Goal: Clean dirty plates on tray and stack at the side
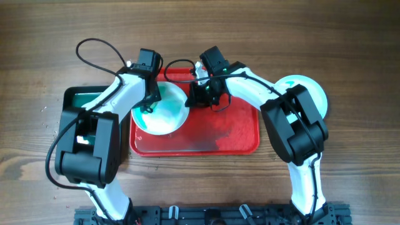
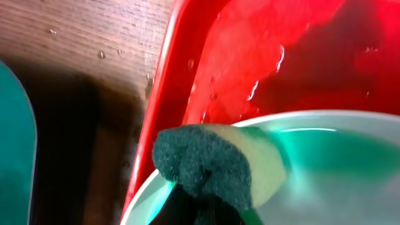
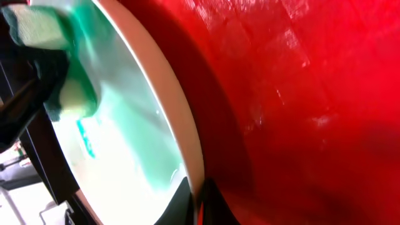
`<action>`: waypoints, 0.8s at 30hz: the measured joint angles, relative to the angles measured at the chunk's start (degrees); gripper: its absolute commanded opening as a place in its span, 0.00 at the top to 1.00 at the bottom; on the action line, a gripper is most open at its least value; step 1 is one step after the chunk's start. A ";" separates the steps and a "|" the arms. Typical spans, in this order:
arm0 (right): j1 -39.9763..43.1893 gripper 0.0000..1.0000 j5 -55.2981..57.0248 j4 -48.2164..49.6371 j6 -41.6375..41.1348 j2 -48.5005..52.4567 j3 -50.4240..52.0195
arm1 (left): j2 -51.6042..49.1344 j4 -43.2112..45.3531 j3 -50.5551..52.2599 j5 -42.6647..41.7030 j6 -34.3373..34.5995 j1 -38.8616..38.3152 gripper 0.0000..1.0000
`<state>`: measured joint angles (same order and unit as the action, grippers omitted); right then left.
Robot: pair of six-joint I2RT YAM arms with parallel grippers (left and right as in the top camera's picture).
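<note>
The green-smeared plate (image 1: pixel 164 114) sits at the left end of the tray (image 1: pixel 231 134). The right gripper (image 1: pixel 194 98) is clamped on its rim, and the left gripper (image 1: pixel 150 100) is clamped on a sponge (image 2: pixel 212 165), scrubbing. At least one other plate (image 1: pixel 315 94) already lies beyond the tray's right edge, so the task appears well advanced.

The right arm (image 1: pixel 294 125) hides much of a plate (image 1: pixel 306 81) beside the tray (image 1: pixel 237 134).

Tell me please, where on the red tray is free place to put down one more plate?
On the red tray, the right half is bare, between the plate and the right rim. The left half is crowded: plate, sponge, left tool and right tool.
</note>
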<state>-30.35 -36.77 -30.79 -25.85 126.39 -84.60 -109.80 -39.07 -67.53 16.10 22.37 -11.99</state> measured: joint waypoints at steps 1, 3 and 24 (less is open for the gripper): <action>0.00 0.96 -0.13 -0.13 0.00 0.00 0.00 | 0.07 -0.98 -0.15 -1.51 -2.19 0.17 0.96; 0.02 0.96 -0.26 -0.50 0.02 0.00 0.00 | 0.22 -2.47 -0.35 -4.20 -5.86 0.74 0.96; 1.68 0.96 0.24 -3.32 -2.43 0.00 0.00 | -2.93 -7.61 -21.88 -27.91 -18.43 7.67 0.96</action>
<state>-28.67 -36.53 -34.11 -28.27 126.39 -84.60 -112.73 -46.68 -89.41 -11.81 3.95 -4.32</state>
